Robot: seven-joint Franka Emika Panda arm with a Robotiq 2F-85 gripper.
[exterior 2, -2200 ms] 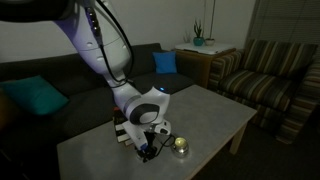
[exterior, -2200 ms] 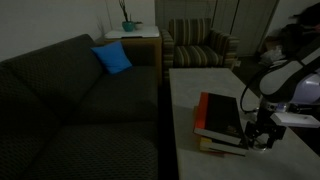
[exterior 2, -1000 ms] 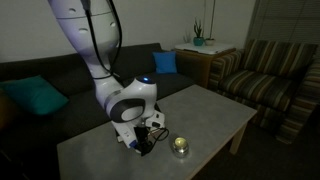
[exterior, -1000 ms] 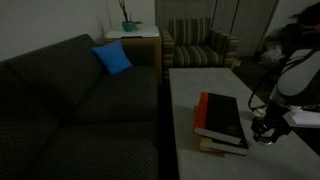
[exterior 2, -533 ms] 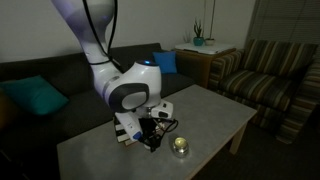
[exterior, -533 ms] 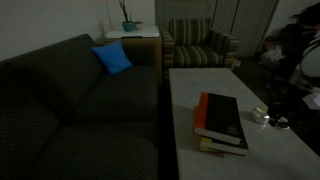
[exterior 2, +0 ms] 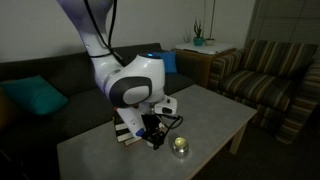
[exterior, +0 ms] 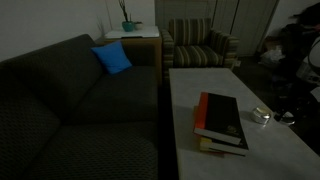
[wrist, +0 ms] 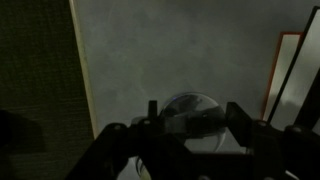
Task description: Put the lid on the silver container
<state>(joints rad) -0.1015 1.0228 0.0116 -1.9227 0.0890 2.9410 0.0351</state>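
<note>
The silver container (exterior 2: pixel 180 147) is a small shiny tin standing on the pale table (exterior 2: pixel 215 115), just off the stacked books (exterior 2: pixel 124 131); it also shows as a bright spot, the silver container (exterior: pixel 260 114). My gripper (exterior 2: pixel 155 139) hangs low over the table between the books and the tin. In the wrist view the gripper (wrist: pixel 190 122) is shut on the lid (wrist: pixel 189 106), a pale round disc held by its edges between the dark fingers (wrist: pixel 244 124). In an exterior view the gripper (exterior: pixel 285 117) sits right beside the container.
A red-and-black book stack (exterior: pixel 221 121) lies mid-table, and its red edge (wrist: pixel 289 75) shows in the wrist view. A dark sofa (exterior: pixel 70 100) with a blue cushion (exterior: pixel 112 58) runs along the table. A striped armchair (exterior: pixel 200 45) stands behind.
The arm has swung from beside the books toward the container, carrying the lid with it. The gripper has closed on the lid. Container and books have not moved.
</note>
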